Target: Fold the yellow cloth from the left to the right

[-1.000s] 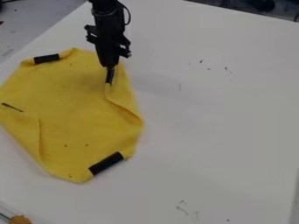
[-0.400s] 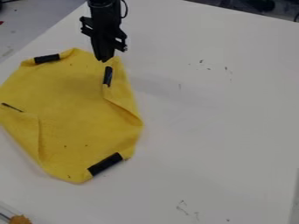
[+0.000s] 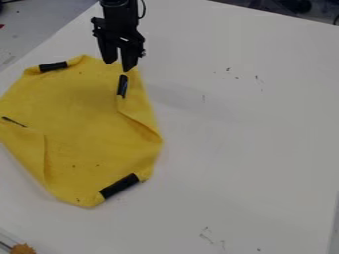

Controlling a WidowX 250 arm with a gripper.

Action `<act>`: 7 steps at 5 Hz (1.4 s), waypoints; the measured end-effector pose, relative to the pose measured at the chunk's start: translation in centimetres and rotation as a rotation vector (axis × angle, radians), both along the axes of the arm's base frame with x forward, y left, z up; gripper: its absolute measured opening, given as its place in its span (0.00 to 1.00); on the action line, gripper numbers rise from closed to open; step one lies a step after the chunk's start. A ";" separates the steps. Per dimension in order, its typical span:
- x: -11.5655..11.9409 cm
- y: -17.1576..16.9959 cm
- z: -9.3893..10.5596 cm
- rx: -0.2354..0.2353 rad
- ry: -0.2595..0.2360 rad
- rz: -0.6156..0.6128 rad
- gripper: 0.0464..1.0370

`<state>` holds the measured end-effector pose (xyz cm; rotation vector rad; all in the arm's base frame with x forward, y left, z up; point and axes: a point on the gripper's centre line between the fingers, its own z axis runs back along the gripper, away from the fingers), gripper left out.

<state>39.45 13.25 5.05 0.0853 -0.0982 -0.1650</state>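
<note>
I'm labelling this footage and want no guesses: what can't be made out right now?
In the camera view:
- Yellow cloth: leftmost part cut off by the left edge; underside of its folds hidden by the cloth itself.
- Orange-brown item: cut off by the bottom edge, too little to name.
- Black arm: upper part cut off by the top edge.

I saw a white tabletop (image 3: 252, 129) slanting across the view, with small dark scuffs (image 3: 228, 70) toward its far side and more scribble-like marks (image 3: 206, 237) near the bottom. At the lower left corner I made out a bumpy orange-brown object (image 3: 23, 249), a thin light grey rail (image 3: 5, 246) just beside it. Grey floor (image 3: 39, 25) lay beyond the upper left edge, a red bit (image 3: 1, 25) on it. Dark, indistinct objects (image 3: 295, 5) sat past the top right edge.
</note>
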 end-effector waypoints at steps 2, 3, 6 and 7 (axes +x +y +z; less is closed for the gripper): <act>0.1 0.0 -0.9 -0.041 -0.008 -0.005 0.97; 0.0 0.0 -1.9 -0.058 0.009 -0.004 0.96; -0.3 0.1 -4.0 -0.112 0.054 -0.009 0.55; -0.3 0.3 -3.8 -0.099 0.060 0.012 0.27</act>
